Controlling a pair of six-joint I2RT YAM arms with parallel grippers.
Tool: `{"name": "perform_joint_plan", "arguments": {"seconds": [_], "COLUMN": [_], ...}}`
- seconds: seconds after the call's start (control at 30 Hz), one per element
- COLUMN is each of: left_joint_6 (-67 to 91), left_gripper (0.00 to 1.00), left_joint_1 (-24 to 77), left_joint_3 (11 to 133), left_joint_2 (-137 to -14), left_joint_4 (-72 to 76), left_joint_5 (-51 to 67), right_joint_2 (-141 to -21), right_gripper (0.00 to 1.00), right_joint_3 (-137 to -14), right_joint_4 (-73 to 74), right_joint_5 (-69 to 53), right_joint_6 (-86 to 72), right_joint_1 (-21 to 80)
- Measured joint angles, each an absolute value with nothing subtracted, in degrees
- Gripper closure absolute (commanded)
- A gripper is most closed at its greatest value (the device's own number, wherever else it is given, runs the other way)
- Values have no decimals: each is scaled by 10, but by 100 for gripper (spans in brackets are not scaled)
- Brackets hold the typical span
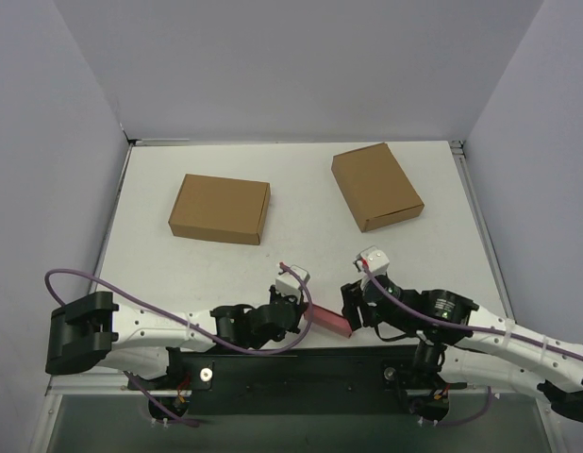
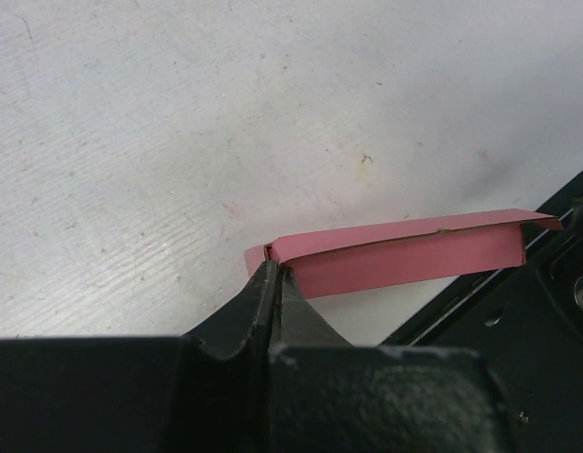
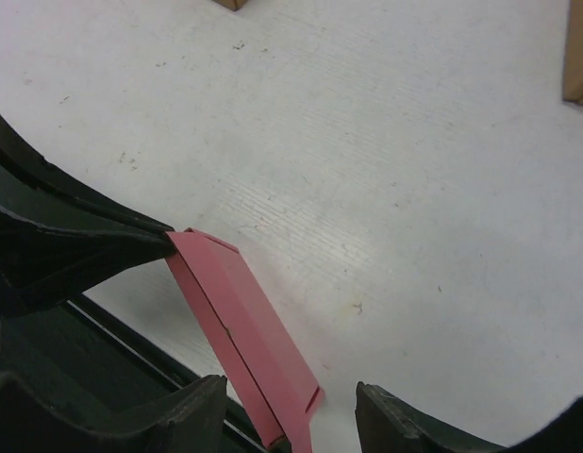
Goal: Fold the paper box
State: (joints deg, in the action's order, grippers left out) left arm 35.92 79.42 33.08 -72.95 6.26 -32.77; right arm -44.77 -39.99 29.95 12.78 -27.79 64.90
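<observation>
Top view first: your paper box point(image 1: 331, 321) was down at the near edge of the counter point(image 1: 301, 203), between the two arms and just beside the black base plate point(image 1: 301, 363). The left jaws were at its left end and the right jaws were just beside its right end. The left brown box point(image 1: 219, 208) and the right brown box point(image 1: 376, 186) sat well apart from it at the back.

Left wrist view: your left jaws were pressed together, clamped on the near corner of the paper box point(image 2: 405, 260). One pink panel leaned over another with a slim gap between them, so it read as a flattish sleeve rather than a squared-up box.

Right wrist view: your right jaws stood apart. The free end of the paper box point(image 3: 244, 326) poked into the gap between them, nearer one finger, and nothing was gripped there. I couldn't tell if it touched.

My guess is the long creases were started, but squaring it up and tucking the end flaps was all left to do.
</observation>
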Motion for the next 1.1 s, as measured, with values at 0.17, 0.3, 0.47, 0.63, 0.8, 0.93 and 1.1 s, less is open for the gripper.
{"name": "perform_joint_plan", "arguments": {"seconds": [0.17,0.3,0.47,0.63,0.8,0.93,1.1], "left_joint_6": [364,368,370,371,371,371,371], "left_gripper": [100,100,100,100,100,100,100], "left_joint_1": [794,794,794,794,794,794,794], "left_joint_3": [338,349,354,356,356,356,356], "left_joint_2": [-736,-747,-753,-756,-756,-755,-756], "left_joint_4": [56,52,50,51,51,51,50], "left_joint_5": [-331,-332,-332,-332,-332,-332,-332], "right_joint_2": [-416,-416,-441,-489,-545,-575,-580], "right_gripper": [50,55,58,64,67,71,76], "right_joint_3": [-418,-418,-418,-418,-418,-418,-417], "right_joint_4": [385,428,447,451,451,452,451], "right_joint_5": [142,145,165,198,238,257,265], "right_joint_6": [-346,-380,-418,-449,-472,-481,-483], "right_joint_1": [650,667,731,755,766,770,771]}}
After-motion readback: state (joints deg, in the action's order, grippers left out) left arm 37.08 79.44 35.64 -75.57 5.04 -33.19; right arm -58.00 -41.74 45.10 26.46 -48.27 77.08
